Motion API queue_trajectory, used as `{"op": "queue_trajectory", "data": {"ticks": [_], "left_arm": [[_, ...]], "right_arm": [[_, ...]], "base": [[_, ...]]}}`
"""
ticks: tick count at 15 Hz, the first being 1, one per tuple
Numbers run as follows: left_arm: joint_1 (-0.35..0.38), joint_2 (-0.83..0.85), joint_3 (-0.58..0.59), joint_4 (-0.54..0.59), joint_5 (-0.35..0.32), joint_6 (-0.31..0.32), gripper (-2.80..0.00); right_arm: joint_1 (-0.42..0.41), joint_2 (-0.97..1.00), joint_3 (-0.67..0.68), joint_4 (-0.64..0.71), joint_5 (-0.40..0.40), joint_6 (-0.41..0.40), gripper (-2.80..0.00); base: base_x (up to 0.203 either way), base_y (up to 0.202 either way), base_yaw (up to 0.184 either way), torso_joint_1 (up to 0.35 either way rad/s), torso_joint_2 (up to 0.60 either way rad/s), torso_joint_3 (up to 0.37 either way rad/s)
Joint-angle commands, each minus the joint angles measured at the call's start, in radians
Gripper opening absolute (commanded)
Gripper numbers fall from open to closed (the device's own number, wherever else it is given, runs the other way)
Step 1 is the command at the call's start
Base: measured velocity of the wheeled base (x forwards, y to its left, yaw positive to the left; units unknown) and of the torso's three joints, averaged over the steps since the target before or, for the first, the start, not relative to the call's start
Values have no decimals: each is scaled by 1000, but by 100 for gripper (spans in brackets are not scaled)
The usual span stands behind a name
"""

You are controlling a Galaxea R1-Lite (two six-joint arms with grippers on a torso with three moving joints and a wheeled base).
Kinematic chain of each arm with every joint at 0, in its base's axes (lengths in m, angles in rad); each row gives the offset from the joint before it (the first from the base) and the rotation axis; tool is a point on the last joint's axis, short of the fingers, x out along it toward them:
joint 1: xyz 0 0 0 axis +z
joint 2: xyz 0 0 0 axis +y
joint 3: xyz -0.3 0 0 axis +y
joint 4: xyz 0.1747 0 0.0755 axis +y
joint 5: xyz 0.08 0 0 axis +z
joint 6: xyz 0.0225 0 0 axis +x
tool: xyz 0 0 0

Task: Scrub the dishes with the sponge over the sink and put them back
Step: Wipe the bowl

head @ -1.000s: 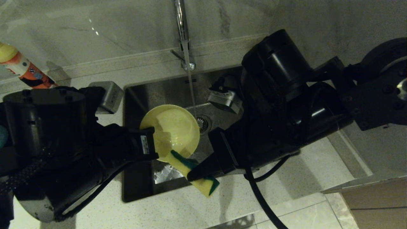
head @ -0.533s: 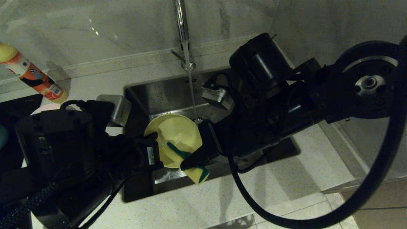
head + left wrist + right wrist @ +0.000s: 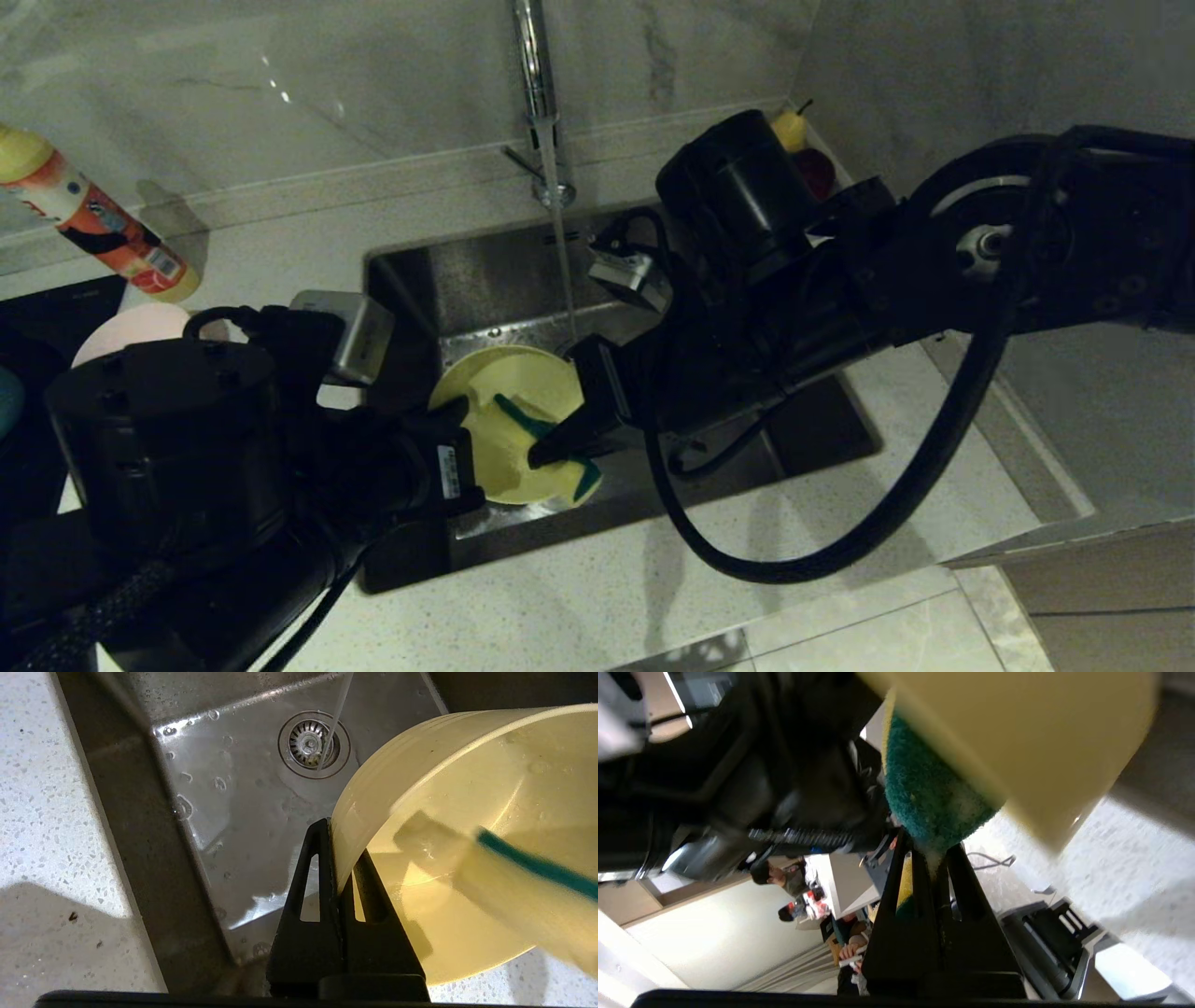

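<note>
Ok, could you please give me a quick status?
Left gripper shut on yellow bowl rim, over sink. Right gripper shut on sponge, inside bowl. Tap running. Nothing obstructing.

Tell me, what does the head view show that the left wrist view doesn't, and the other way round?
Only the head view shows the faucet, the orange bottle, the pink bowl, and the right gripper shut on the sponge.

Only the left wrist view shows the left gripper up close, its jaws pinching the rim of the yellow bowl, and the drain strainer.

Both show the yellow bowl held tilted over the sink, the sponge inside it, and running water.
</note>
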Motion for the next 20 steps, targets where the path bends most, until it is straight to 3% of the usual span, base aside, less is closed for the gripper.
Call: {"op": "queue_trajectory", "data": {"ticks": [1, 5, 11, 20], "left_arm": [[-3, -19, 3, -4, -1, -2, -280], [-44, -24, 35, -11, -3, 1, -280], [-52, -8, 124, -111, -3, 18, -280], [-48, -28, 119, -154, 3, 11, -280]], "right_arm": [[-17, 24, -4, -10, 3, 3, -280], [-27, 29, -4, -18, 4, 3, -280], [-28, -15, -4, -41, 2, 4, -280], [-30, -56, 17, 28, 2, 3, -280]], "base": [[0, 0, 0, 0, 0, 0], [0, 0, 0, 0, 0, 0], [0, 0, 0, 0, 0, 0], [0, 0, 0, 0, 0, 0]]}}
